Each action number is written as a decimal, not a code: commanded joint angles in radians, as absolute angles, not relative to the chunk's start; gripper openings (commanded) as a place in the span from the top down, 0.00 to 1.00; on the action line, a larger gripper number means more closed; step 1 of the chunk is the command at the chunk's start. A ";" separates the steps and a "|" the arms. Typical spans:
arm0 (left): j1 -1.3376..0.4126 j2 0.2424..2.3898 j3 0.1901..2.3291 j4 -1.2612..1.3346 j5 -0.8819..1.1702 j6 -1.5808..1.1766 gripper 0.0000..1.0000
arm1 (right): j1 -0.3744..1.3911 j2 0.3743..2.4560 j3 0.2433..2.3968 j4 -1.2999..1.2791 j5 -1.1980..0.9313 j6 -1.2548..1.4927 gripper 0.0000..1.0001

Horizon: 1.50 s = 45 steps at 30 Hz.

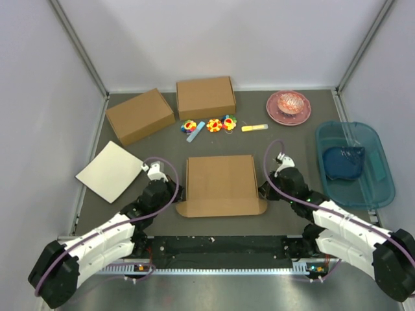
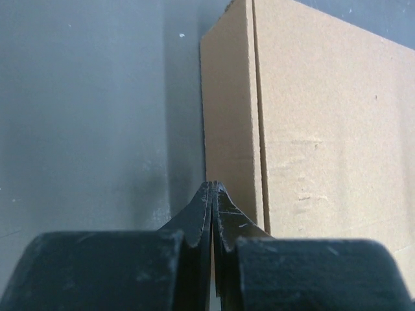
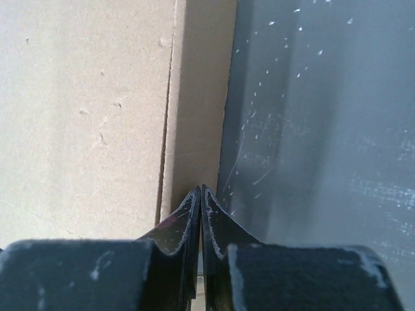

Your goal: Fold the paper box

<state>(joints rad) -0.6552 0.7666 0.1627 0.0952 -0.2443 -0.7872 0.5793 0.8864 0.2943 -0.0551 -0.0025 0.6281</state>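
Top external view: the dark worktop [image 1: 292, 210] fills the enclosure floor, and the left arm [image 1: 97, 243] and right arm [image 1: 343, 227] reach in from its near edge toward the middle. Between them lies the paper box [image 1: 220, 181], flat and square to the arms at the centre of the worktop. A wider panel with rounded corners lies along its near side, and a narrow strip runs down each side.

At the far right sits a clear blue tray [image 1: 388, 194] with something dark blue inside it. Two formed cardboard boxes stand at the back, one [image 1: 140, 116] turned at an angle on the left and the other [image 1: 205, 97] just beside it toward the centre. An off-white square board [image 1: 110, 172] lies tilted at the left, near the left arm's wrist. A pink plate [image 1: 275, 115] rests at the back right. Between the formed boxes and the paper box lie three small colourful toys [image 1: 214, 125], a light blue stick [image 1: 195, 131] and a yellow stick [image 1: 254, 127].

Left wrist view: the left pincer [image 2: 212, 186] has its fingers pressed together, tips right at the outer edge of the box's left side strip [image 2: 230, 129]. No cardboard shows between them.

Right wrist view: the right pincer [image 3: 200, 189] is likewise closed to a hairline. Its tips sit over the right side strip [image 3: 194, 97], just inside its outer edge, and no grip on the strip can be made out.
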 commanded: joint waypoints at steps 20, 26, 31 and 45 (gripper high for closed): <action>-0.650 0.494 0.184 0.062 -0.005 -0.782 1.00 | 0.603 0.696 0.406 -0.161 -0.126 0.640 1.00; -0.650 0.449 0.245 -0.024 -0.005 -0.772 1.00 | 0.603 0.670 0.520 -0.238 -0.117 0.647 1.00; -0.650 0.451 0.276 -0.052 0.029 -0.776 1.00 | 0.603 0.689 0.584 -0.287 -0.129 0.652 1.00; -0.650 0.500 0.486 -0.181 -0.005 -0.735 1.00 | 0.603 0.704 0.657 -0.337 -0.129 0.735 1.00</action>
